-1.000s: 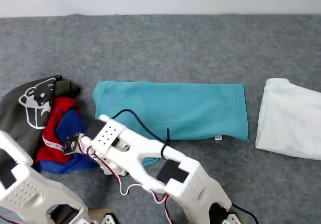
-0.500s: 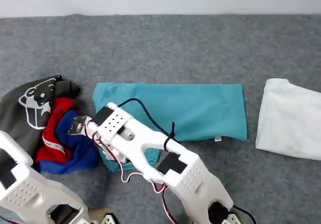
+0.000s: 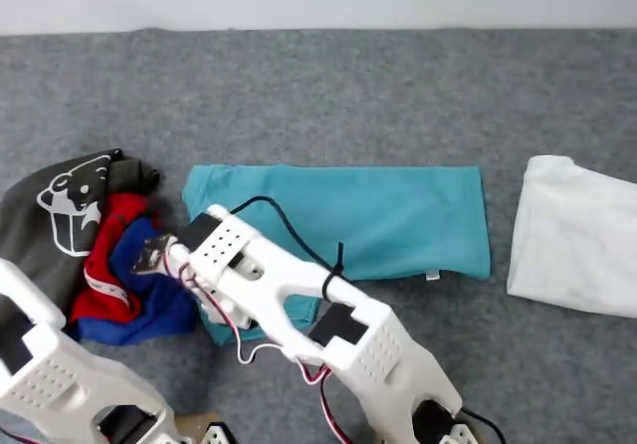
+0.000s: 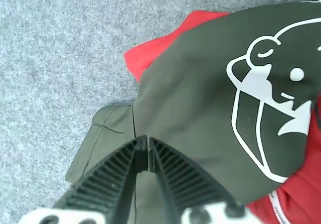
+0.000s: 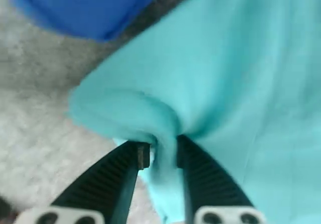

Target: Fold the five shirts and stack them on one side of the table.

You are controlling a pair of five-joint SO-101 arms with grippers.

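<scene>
**Teal shirt** (image 3: 388,215). Plain, with no print. It is folded into a long flat band and lies across the middle of the table (image 3: 348,86), its long side parallel to the near edge. A small pale tag shows at its near right corner. The right end lies smooth and square. At the left end, the near corner is bunched into a soft ridge that is drawn toward the near edge.

**Right claw** (image 5: 159,151). Its two ribbed black fingers are pinching the bunched ridge of the teal shirt, and the cloth swells up between the tips. The white right arm (image 3: 299,305) runs from the near edge and lies over the near left part of that shirt.

**White shirt** (image 3: 577,240). Plain and folded flat, it lies at the right edge of the table, well apart from the teal shirt.

**Heap at the left edge**, three pieces, unfolded:
- **Dark shirt** (image 3: 45,230): grey-olive with a white line drawing on it. It is the uppermost piece and lies closest to the left edge.
- **Red shirt** (image 3: 111,250): crumpled, with a strip of white trim, partly under the dark shirt.
- **Blue shirt** (image 3: 154,290): crumpled on the near side of the heap, just beside the left end of the teal shirt.

**Left claw** (image 4: 147,146). The fingers are pressed together, with the tips over a seamed hem of the dark shirt. Whether any cloth is caught between them cannot be told. The white left arm (image 3: 60,374) sits at the near left corner.

**Table**. It is covered in a grey, felt-like surface.
</scene>
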